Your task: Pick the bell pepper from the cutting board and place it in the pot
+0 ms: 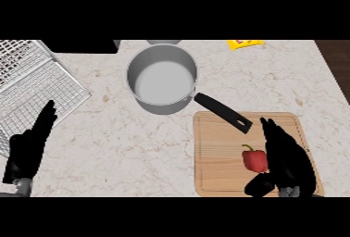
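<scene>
A red bell pepper [255, 159] with a green stem lies on the wooden cutting board [219, 152] at the lower right. My right hand [288, 159] is directly to the right of the pepper, fingers straight and pointing away from me, thumb [259, 185] below the pepper; it looks open beside it. The grey pot [163, 78] with a black handle [222, 112] stands on the counter behind the board, its handle reaching over the board's far edge. My left hand [28, 146] rests open at the left edge, fingers up.
A wire rack [31, 88] lies at the far left, partly under the left hand. A yellow packet [244, 43] sits at the counter's back edge. A dark object [82, 45] stands at the back left.
</scene>
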`<action>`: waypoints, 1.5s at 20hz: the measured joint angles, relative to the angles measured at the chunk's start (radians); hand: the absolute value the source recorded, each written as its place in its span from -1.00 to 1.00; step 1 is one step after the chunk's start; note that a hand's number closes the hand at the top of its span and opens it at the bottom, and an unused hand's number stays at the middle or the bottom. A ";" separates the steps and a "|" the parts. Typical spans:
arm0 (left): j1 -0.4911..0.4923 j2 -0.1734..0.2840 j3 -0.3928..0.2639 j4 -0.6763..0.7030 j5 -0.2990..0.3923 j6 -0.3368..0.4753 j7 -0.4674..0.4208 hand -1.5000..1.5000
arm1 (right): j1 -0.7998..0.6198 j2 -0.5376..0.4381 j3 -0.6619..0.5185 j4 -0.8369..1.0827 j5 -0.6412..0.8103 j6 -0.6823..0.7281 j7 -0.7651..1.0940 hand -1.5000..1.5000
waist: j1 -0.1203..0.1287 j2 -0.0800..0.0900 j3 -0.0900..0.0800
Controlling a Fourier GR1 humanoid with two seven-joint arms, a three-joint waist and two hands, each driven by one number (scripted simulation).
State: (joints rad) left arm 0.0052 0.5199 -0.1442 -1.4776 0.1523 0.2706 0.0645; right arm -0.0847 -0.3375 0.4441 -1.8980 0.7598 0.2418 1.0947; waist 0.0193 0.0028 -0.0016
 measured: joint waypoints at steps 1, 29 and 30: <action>-0.006 0.002 0.005 0.001 0.001 -0.004 0.007 0.00 | -0.018 0.017 0.004 0.029 0.012 0.005 0.003 -1.00 | -0.001 0.000 0.000; 0.032 -0.070 0.106 -0.031 -0.078 -0.087 0.028 0.00 | -0.088 0.198 -0.136 0.380 0.177 0.097 -0.097 1.00 | -0.017 -0.003 0.002; 0.038 -0.079 0.106 -0.042 -0.086 -0.084 0.032 0.00 | -0.085 0.198 -0.138 0.395 0.183 0.100 -0.106 1.00 | -0.016 -0.003 0.001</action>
State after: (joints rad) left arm 0.0433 0.4413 -0.0384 -1.5192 0.0662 0.1861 0.0965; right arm -0.1694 -0.1393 0.3066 -1.5031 0.9427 0.3415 0.9885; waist 0.0029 -0.0005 -0.0002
